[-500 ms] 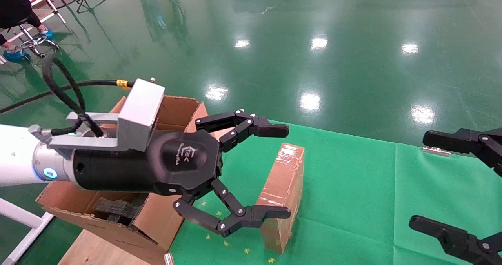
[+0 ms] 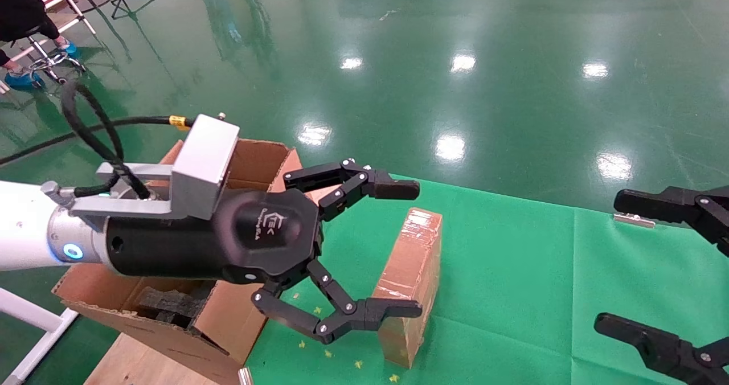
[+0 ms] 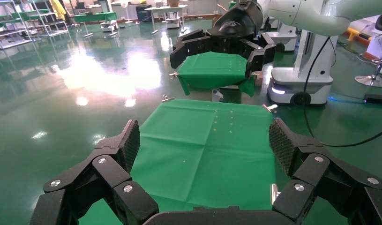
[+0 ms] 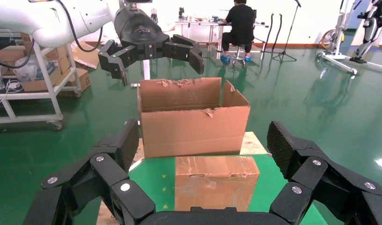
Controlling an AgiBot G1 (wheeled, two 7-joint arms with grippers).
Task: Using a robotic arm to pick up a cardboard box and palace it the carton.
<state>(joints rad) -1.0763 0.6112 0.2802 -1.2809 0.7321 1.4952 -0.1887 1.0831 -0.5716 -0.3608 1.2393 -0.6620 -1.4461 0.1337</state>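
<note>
Right up close, the left gripper [image 2: 401, 248] on the white robotic arm [image 2: 25, 228] is hanging in the air with its black fingers spread wide, pinching nothing, and it is reaching out over the green cloth [image 2: 512, 271] from above the carton [image 2: 228, 316]. Both fingertips are hovering at about the same height, well higher than the top of the cardboard box [image 2: 413, 282]. That small brown box is standing on its long edge on the cloth, glossy tape catching the light, just beside the carton and not yet in any grip. The carton is sitting at the left end of the table, flaps up and ragged, with black foam [image 2: 165, 304] showing down inside it. A black cable [image 2: 91, 131] is looping off the back of the arm's wrist past the grey camera block [image 2: 202, 166]. Over on the other side, the right gripper [image 2: 618, 262] is waiting well apart from the box, fingers also spread and empty, pointing in over the cloth's right end. Beyond the table, the shiny green floor [image 2: 455, 60] is throwing back the ceiling lights. From the right wrist, farther off, a person in black [image 4: 239, 23] is sitting at a desk with their back turned.
</note>
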